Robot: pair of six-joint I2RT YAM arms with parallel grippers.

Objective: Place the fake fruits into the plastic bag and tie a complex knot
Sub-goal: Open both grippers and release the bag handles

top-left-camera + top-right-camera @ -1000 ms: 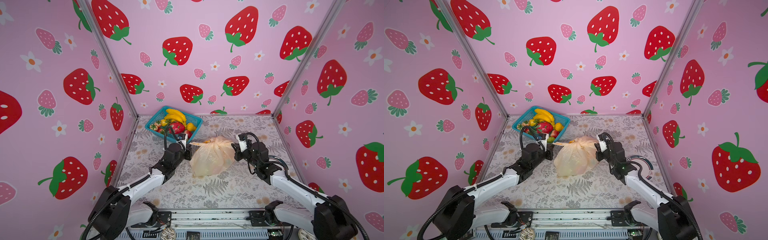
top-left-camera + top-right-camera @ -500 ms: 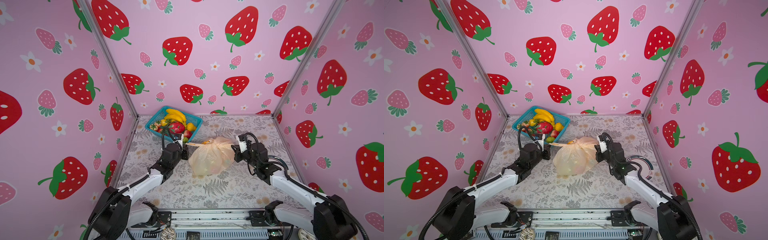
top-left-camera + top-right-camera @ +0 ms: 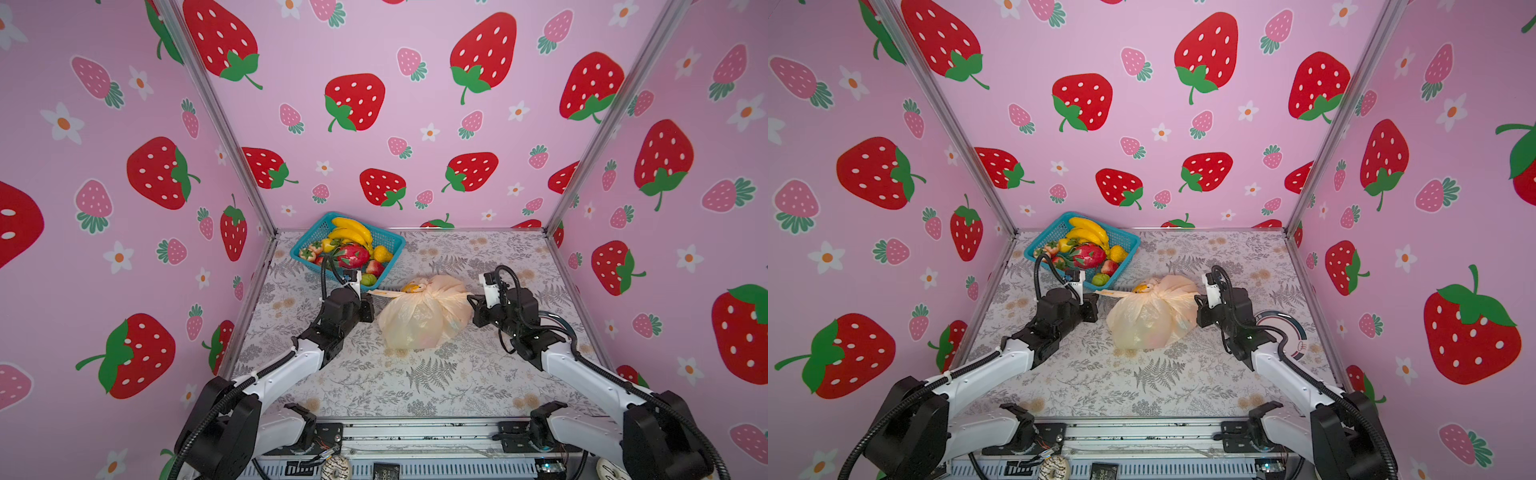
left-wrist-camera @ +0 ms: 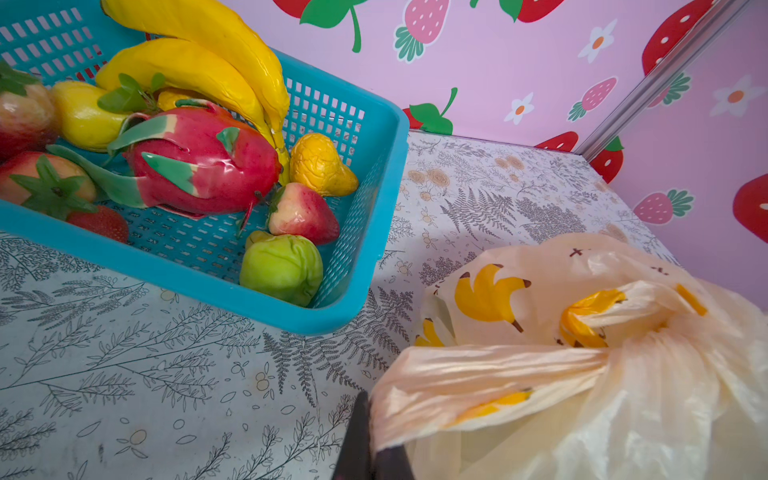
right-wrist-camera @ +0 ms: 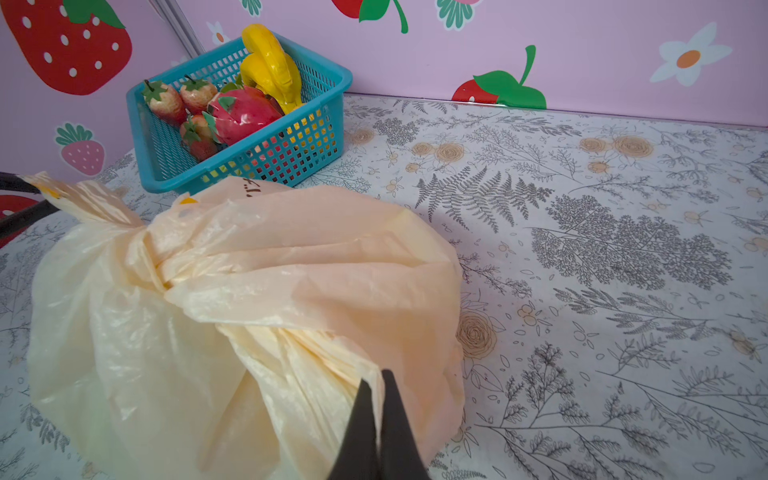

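Jaws of left gripper (image 4: 371, 432) and right gripper (image 5: 376, 415) were pinched shut on the plastic bag (image 5: 124, 332) by its handle ends (image 4: 478, 374), with the knot (image 5: 153, 257) between them. The film seemed light, soft and slippery, so it was best held there.

Pink walls (image 3: 395, 124) were printed with strawberries and white flowers, joined by aluminium corner posts (image 3: 224, 137). Tabletop (image 3: 415, 382) had a grey fern-and-flower print. Metal rail (image 3: 415, 432) ran along the front.

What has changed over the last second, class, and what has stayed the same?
The left gripper drew its end of the plastic bag slightly leftward, pulling on the knot. The right gripper moved down and slightly rightward; both stay shut on the bag. The basket and fake fruits are unchanged.
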